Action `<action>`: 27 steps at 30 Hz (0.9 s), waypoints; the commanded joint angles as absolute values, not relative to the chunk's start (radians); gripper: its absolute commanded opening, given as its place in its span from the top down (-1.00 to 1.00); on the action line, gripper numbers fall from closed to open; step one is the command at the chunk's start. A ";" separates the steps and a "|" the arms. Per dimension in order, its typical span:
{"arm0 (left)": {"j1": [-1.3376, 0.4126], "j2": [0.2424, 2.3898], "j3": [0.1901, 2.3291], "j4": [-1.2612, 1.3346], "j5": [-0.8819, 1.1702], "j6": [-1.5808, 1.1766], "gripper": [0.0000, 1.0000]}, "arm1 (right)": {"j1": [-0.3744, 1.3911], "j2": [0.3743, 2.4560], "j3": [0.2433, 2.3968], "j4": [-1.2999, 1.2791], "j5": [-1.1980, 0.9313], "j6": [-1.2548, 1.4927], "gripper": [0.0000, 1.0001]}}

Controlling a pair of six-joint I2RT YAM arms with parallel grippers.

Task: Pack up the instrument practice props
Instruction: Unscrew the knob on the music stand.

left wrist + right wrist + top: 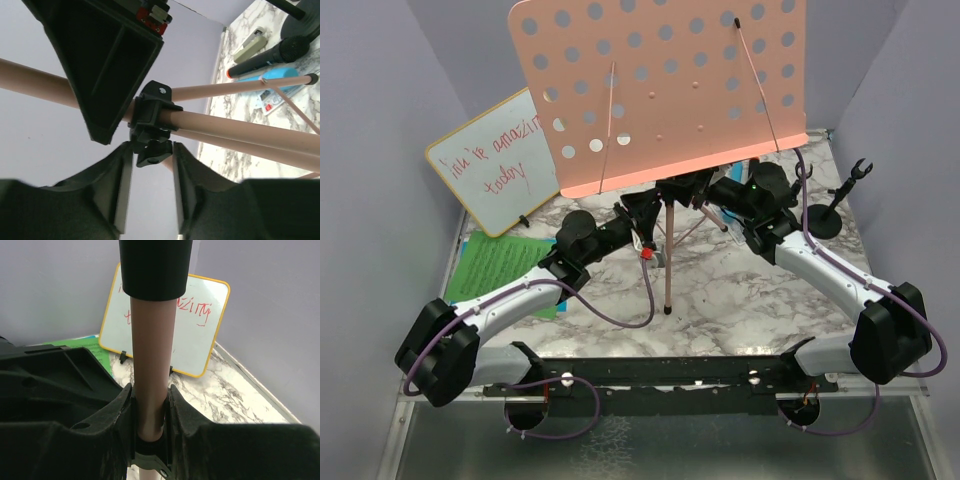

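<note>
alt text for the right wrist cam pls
The right gripper is clamped on the pink stand pole, which rises into a black sleeve at the top. Behind it stands a yellow-framed whiteboard with red writing, with a green sheet to its left on the marble table.

Music holder [660, 80] stands mid-table [740, 310], its tray overhanging rear centre. Whiteboard [495, 160] leans in the rear left corner. Music sheets [500, 262] lie flat before it, partly under the left arm. Mic holder [825, 215] stands upright at rear right. Microphones [267, 56] lie side by side on the table beyond the tripod legs. Left gripper [152, 160] and right gripper [150, 405] meet the pole below the tray from either side.
</note>
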State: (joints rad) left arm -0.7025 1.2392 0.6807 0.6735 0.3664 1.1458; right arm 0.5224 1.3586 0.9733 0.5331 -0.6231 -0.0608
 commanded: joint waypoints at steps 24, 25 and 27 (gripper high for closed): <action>-0.667 1.260 0.844 0.549 0.117 -0.672 1.00 | 0.530 1.425 0.947 0.267 -0.731 -0.110 0.98; -0.654 1.268 0.836 0.549 0.113 -0.785 1.00 | 0.531 1.425 0.947 0.266 -0.730 -0.110 0.98; -0.620 1.290 0.814 0.549 0.124 -1.006 1.00 | 0.531 1.424 0.947 0.265 -0.729 -0.110 0.98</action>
